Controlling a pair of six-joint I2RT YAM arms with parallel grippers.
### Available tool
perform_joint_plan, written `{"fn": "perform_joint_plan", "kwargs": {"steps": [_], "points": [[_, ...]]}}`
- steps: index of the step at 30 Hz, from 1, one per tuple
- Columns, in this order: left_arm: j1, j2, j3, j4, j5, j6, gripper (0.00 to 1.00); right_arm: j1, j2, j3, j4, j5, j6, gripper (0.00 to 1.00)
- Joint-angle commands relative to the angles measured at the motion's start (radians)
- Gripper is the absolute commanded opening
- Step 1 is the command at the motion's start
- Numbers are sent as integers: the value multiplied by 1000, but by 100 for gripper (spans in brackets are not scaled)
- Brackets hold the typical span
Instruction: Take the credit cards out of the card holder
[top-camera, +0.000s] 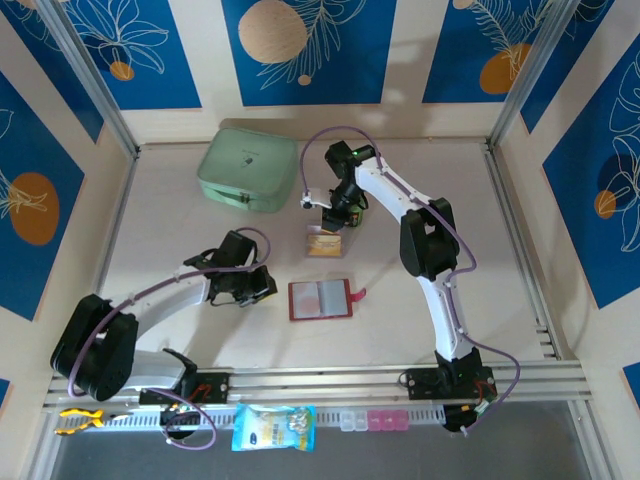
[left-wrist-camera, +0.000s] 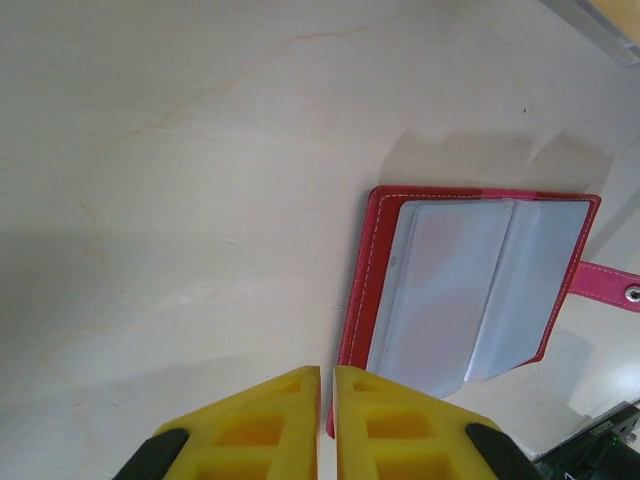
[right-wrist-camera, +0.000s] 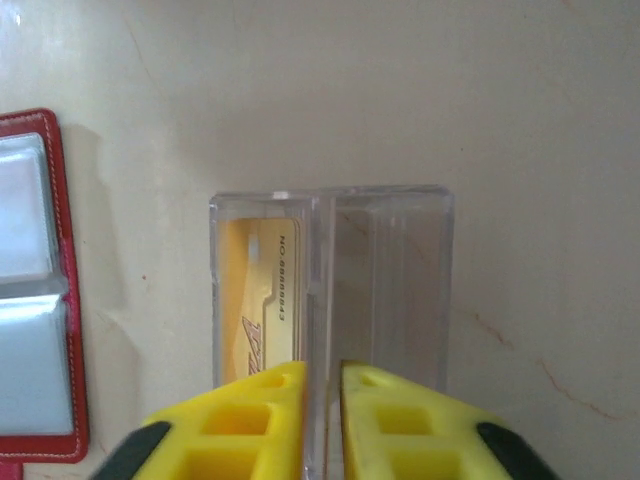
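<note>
As our left gripper rests closed and empty and our right gripper barely parted, hold unclear, we judge the credit cards ahead stiff, slick, best pinched edgewise.

The red card holder lies open and flat with its greyish clear sleeves facing up and its pink strap tab pointing right, well to the near right of the green case, and the orange-and-yellow credit cards lie flat between the two, apart from both.
</note>
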Motion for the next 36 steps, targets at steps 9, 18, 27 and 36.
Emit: {"fn": "perform_joint_plan", "kwargs": {"steps": [9,18,27,36], "points": [[14,-16,-12,-6,16,6,11,-9,-117,-69,134,114,17,31],[15,-11,-8,12,26,4,11,2,-202,-144,199,81,64,30],[1,44,13,58,68,8,12,26,-352,-330,301,-13,344,28],[-57,134,49,116,87,1,11,104,-524,-615,472,-54,820,25]]}}
